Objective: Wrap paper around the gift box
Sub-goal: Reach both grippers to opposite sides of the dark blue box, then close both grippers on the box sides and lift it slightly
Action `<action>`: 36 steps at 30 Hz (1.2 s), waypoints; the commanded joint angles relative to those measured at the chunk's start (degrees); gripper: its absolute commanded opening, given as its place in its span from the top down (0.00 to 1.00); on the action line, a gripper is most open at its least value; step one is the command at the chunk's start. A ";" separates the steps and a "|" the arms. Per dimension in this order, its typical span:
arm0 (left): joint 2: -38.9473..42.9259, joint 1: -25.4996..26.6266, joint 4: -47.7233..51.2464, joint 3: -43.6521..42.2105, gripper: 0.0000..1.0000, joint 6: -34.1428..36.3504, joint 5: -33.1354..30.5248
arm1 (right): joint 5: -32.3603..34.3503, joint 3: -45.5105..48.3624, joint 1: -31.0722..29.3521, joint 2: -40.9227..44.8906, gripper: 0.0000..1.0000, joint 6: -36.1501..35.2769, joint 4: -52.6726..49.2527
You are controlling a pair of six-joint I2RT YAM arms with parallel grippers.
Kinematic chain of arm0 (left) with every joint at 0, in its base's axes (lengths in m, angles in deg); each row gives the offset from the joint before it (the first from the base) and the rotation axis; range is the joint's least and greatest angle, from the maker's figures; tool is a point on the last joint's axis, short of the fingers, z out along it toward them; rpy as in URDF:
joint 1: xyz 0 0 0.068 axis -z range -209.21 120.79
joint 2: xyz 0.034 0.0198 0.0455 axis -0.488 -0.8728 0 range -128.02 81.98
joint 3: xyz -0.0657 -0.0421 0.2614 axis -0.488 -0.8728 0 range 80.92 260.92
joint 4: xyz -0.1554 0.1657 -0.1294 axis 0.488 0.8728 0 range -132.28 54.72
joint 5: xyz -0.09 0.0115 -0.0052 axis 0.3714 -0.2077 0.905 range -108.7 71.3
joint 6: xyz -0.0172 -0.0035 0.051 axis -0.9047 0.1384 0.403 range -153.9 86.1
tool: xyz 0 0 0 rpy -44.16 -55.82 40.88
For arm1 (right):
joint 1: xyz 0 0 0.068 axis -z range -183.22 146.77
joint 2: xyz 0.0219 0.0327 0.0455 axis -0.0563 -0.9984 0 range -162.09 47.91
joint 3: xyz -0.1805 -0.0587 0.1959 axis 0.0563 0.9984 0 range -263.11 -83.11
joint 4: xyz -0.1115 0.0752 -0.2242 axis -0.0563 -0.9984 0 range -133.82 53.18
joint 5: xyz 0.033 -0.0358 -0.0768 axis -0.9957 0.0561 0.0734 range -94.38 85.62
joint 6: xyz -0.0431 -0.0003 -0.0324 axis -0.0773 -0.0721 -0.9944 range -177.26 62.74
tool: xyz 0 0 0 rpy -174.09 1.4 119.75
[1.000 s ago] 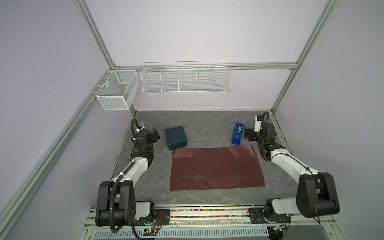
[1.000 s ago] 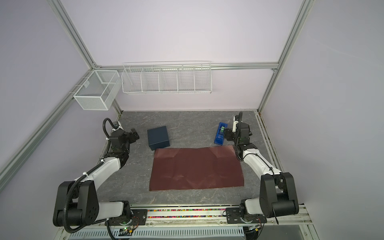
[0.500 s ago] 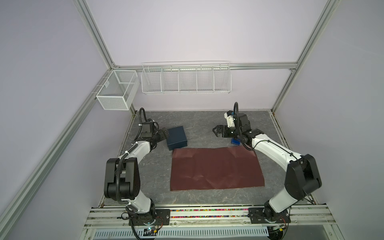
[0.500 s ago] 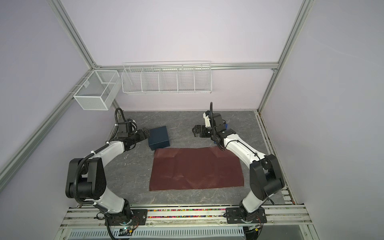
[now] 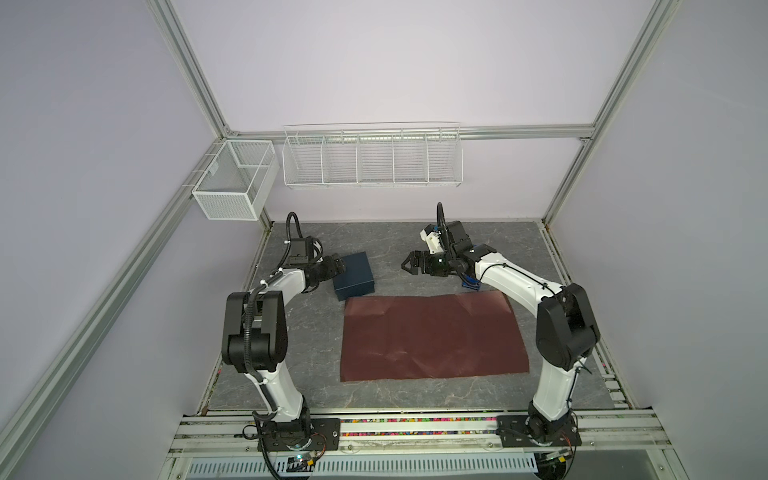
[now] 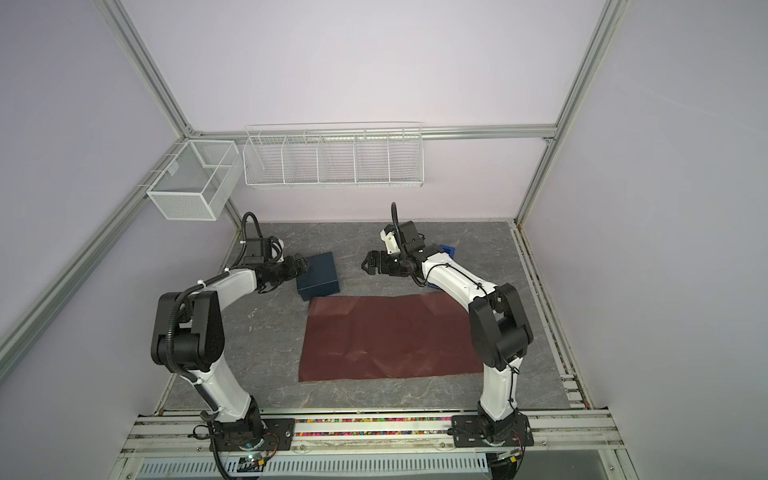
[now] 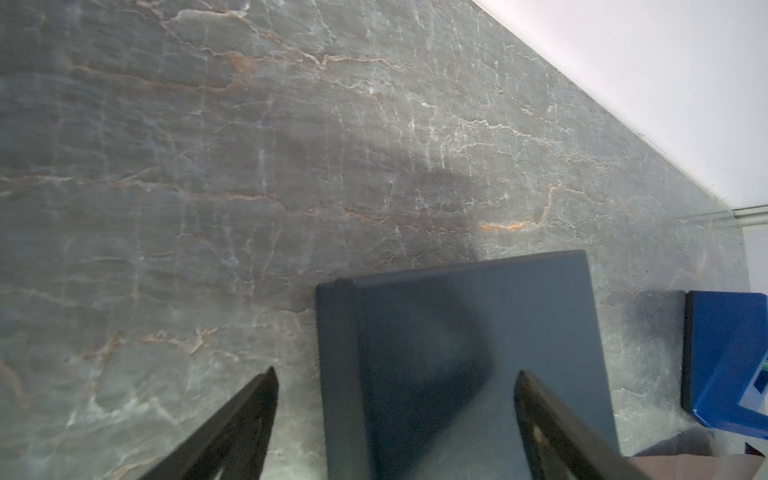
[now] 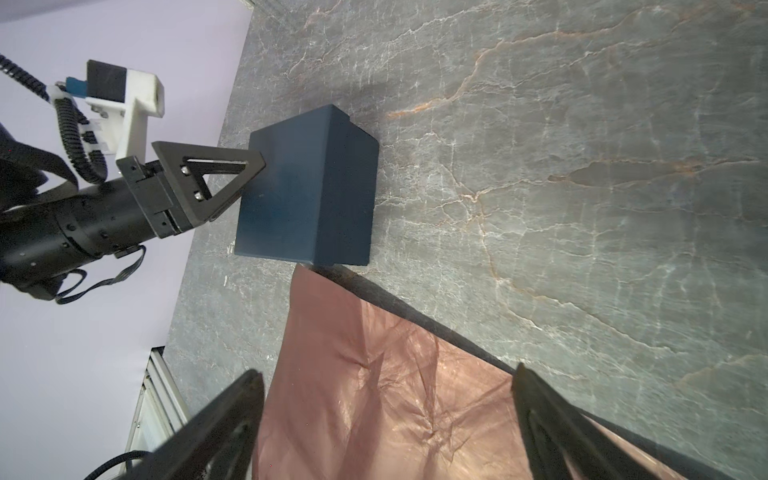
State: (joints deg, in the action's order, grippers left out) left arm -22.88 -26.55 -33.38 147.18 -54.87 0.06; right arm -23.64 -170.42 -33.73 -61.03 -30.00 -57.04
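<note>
a grey stone-patterned table (image 5: pixel 415 245) carries a wrapping job that has hardly begun. the red paper (image 5: pixel 432 336) lies spread flat and creased in the middle of the table, with no edge lifted or folded and nothing resting on its main area. the dark blue gift box (image 5: pixel 355 274) sits on the bare table at the paper's far left corner, its near edge touching that corner or just short of it; which one cannot be told. its lid is on and no side is covered.

the left gripper (image 5: pixel 340 266) is at the box's outer side, its jaws open. in the left wrist view one of its fingers (image 7: pixel 249 415) hangs over the table and the other over the box top, so they straddle the box's edge without clamping it. the right gripper (image 5: pixel 409 264) hovers open and empty over bare table between the box and the bright blue tape dispenser (image 7: pixel 727 353), pointing towards the box.

by the look of it, almost everything is left to do: moving the box onto the sheet, folding the paper over it, closing the ends and taping them down.
</note>
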 commanded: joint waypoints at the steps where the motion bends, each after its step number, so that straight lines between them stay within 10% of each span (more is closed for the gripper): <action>1: -2.12 0.06 0.34 2.65 0.12 -1.36 4.00 | -2.73 -3.11 -0.35 -2.37 0.04 1.94 -2.81; 19: -8.02 10.68 -0.09 10.75 0.15 -8.90 6.88 | -9.66 -6.53 0.09 -9.60 0.08 6.57 -3.37; 36: -1.64 6.61 3.05 3.23 0.13 -6.30 10.13 | -17.23 -11.59 -0.10 -20.85 0.36 15.50 5.60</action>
State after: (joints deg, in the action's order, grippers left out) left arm -26.23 -18.16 -28.74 152.86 -60.40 6.64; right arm -39.25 -179.66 -33.70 -80.94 -16.36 -52.17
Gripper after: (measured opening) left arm 0.868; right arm 0.650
